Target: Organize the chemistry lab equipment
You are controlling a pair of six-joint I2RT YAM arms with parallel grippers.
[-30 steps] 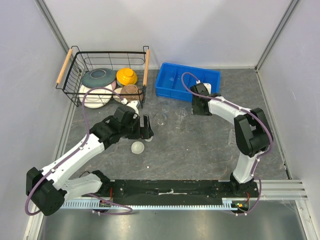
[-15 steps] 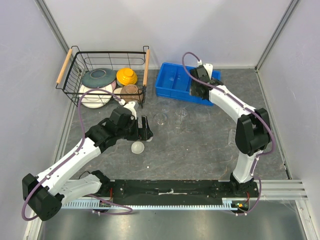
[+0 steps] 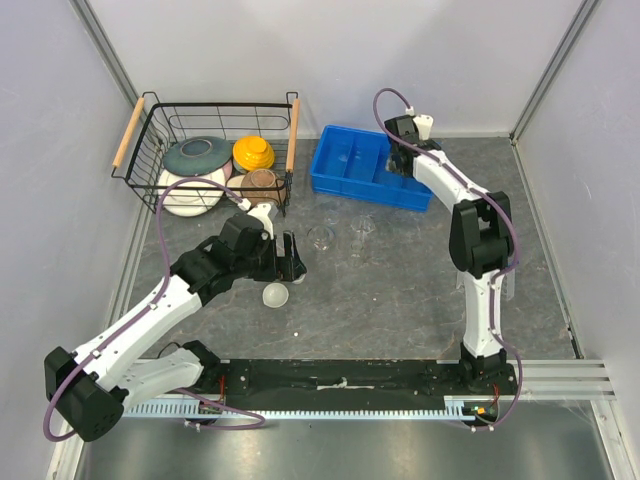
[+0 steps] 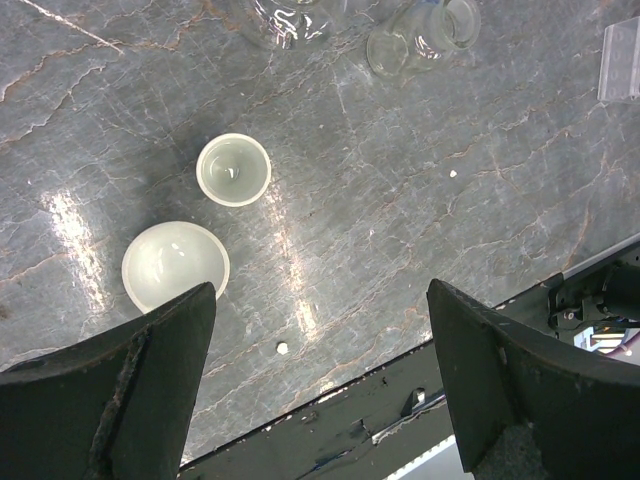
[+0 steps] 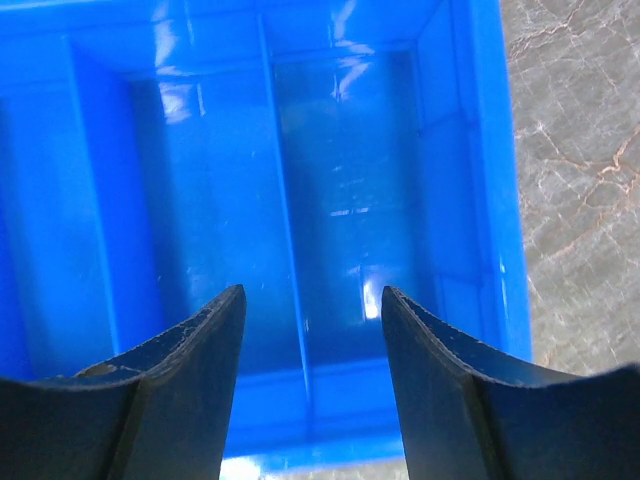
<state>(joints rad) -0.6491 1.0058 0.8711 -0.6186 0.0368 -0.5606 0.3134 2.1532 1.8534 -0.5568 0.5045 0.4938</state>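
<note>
Grey marbled bench (image 3: 400, 300): left gripper (image 4: 320, 300) hangs released above two small white bowls (image 4: 233, 170), left of centre; clear flasks (image 3: 322, 237) just beyond. Right gripper (image 5: 313, 300), released and empty, hangs over the far blue tray (image 5: 485, 150).

I get bright, even light from overhead, with soft shadows. Glare streaks the stone tabletop (image 4: 75, 215) and the blue bin (image 5: 480, 150). Both wrist views blur the dark fingers (image 4: 110, 400) nearest the lens.
</note>
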